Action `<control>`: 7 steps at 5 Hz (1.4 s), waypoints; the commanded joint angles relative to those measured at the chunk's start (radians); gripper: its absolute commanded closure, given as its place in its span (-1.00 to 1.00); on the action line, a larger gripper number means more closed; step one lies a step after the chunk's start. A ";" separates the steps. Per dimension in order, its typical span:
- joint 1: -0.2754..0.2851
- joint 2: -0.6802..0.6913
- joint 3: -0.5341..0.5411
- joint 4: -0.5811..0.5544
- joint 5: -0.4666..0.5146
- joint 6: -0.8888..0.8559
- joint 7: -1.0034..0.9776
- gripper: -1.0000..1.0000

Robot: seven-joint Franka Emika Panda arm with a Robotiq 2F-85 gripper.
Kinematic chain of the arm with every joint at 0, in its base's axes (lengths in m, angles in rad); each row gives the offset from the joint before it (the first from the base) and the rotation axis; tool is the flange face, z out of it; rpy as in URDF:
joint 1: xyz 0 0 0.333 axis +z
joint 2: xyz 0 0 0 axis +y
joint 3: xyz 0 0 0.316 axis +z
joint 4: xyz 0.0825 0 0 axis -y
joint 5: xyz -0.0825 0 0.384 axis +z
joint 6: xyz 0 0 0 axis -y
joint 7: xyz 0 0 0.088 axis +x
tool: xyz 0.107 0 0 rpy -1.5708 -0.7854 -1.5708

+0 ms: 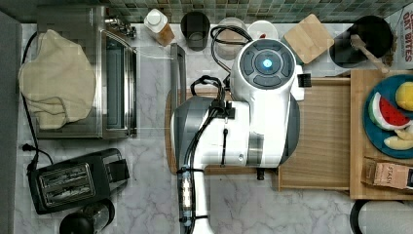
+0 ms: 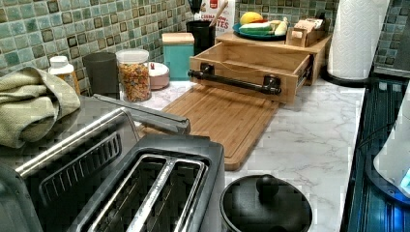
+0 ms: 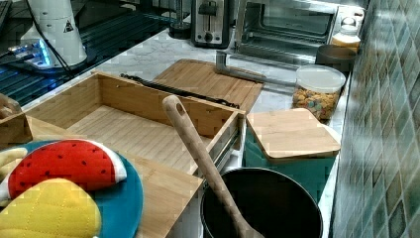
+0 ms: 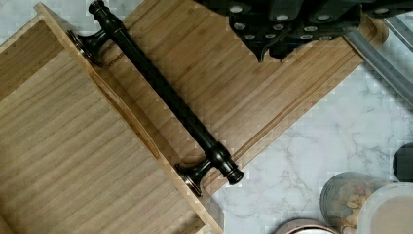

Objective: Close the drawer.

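Note:
The drawer (image 1: pixel 321 131) is a shallow light-brown wooden box that stands pulled out of its wooden stand (image 1: pixel 358 141) and holds nothing. A black bar handle (image 4: pixel 165 97) runs along its front wall (image 2: pixel 241 72). The drawer's front overhangs the bamboo cutting board (image 2: pixel 217 116). In the top view my white arm (image 1: pixel 253 112) hovers over the cutting board, at the drawer's left and covering the handle. In the wrist view my gripper (image 4: pixel 277 46) hangs above the cutting board, a short way off the handle and not touching it. The drawer (image 3: pixel 133 124) shows its plank-grain bottom in the right view.
A toaster oven (image 1: pixel 114 83) with its door down lies beyond the board. A toaster (image 1: pixel 73 180), a cereal jar (image 2: pixel 134 75) and a teal canister (image 2: pixel 178 53) line the counter. A plate of toy fruit (image 1: pixel 389 117) sits on the stand. A paper towel roll (image 2: pixel 355 36) stands beside it.

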 commanded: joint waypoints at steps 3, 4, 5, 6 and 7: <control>0.000 -0.014 0.005 -0.140 0.010 0.116 -0.269 1.00; -0.059 -0.010 0.055 -0.203 0.006 0.173 -0.403 1.00; -0.013 0.008 0.005 -0.264 -0.019 0.289 -0.461 1.00; -0.009 0.025 0.001 -0.305 -0.062 0.338 -0.437 1.00; 0.008 0.027 -0.037 -0.359 -0.055 0.399 -0.470 1.00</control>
